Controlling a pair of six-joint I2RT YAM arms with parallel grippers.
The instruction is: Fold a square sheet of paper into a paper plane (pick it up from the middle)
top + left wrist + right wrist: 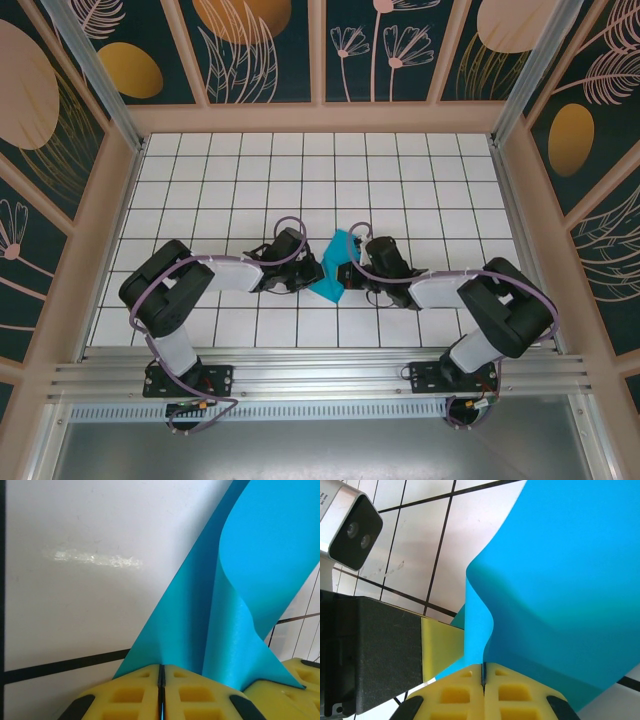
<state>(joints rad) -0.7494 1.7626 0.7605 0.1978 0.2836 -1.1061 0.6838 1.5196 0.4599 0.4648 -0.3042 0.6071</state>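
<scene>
At the centre of the white tiled table [250, 170], between the two arms: a thin teal-blue sheet of paper [335, 268], lifted off the tiles and bowed into a loose curl. Pinched at its 9 o'clock side by the left gripper [161, 675], yellow pads clenched on the paper. Clamped at its 3 o'clock side by the right gripper [483, 675], pads pressed together with the paper caught in the seam. Both grippers just beside each other.
</scene>
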